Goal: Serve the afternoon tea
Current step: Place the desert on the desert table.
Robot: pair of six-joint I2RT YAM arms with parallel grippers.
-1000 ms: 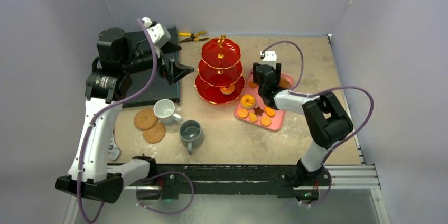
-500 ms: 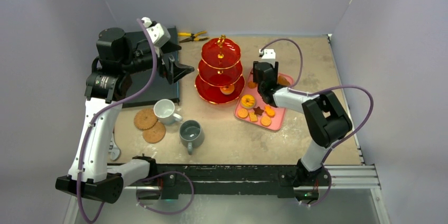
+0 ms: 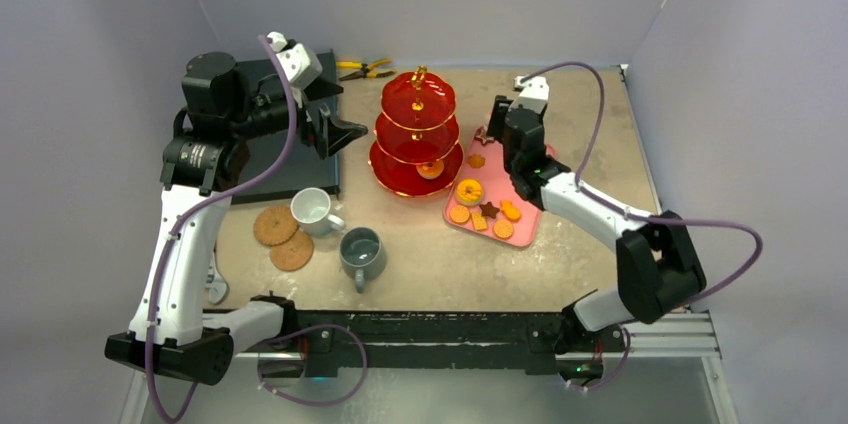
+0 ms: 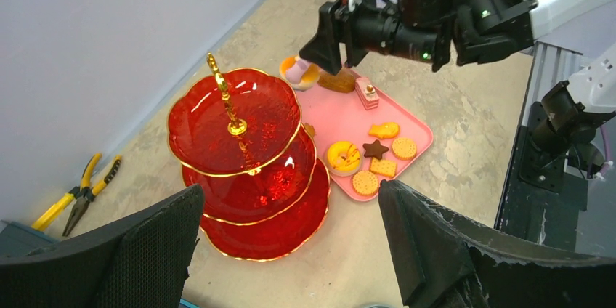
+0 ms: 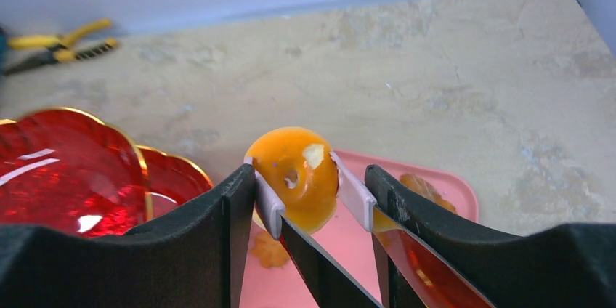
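right gripper [image 5: 294, 171] clamped on orange ring pastry [image 5: 299, 186] | red three-tier stand [image 5: 69, 173] just left in frame | left gripper [image 4: 290, 199] fingers apart, farther off

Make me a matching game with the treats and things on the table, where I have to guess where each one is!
Things:
1. orange pastry
2. white mug
3. pliers
4. brown star biscuit

Places:
A. on the pink tray
B. by the back wall
C. pinched in the right gripper
D. next to the cork coasters

Right pairs: 1-C, 2-D, 3-B, 4-A.
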